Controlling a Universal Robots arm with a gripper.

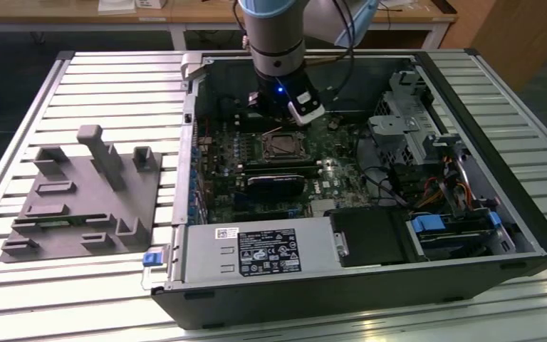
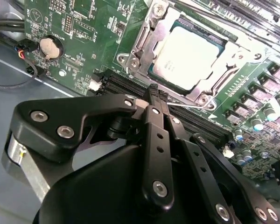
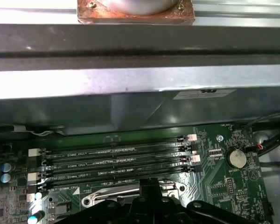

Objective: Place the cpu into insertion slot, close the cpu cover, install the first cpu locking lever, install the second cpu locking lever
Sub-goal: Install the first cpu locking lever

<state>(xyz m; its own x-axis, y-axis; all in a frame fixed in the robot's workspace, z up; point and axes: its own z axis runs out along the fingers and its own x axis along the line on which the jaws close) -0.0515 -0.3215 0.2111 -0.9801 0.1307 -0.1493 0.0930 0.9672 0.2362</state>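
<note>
You have one claw [image 2: 156, 92], and in the second wrist view its two black fingers [image 2: 151, 130] are pressed together at the tips with nothing between them. It hangs over the green motherboard [image 2: 84, 28], just beside the socket and above the memory slots.

The one cpu [image 2: 189, 51] already sits in the one insertion slot [image 1: 281, 146], its pale metal top facing up. The one cpu cover [image 2: 142, 39] lies flat around it, and the chip shows through its square window. You cannot tell from these views how the locking levers stand.

In the first wrist view you can count four long memory slots [image 3: 116, 161] lying side by side, with the claw's tip near the closest one. One round coin battery [image 3: 236, 157] sits on the board beyond their ends.

In the exterior view the arm [image 1: 275, 43] reaches down into one open computer case [image 1: 350, 299] that lies on the slatted tabletop [image 1: 112, 78]. One black card [image 1: 275, 187] stands near the socket. One grey fixture block [image 1: 83, 199] rests on the tabletop at the exterior view's left, close beside the case.
</note>
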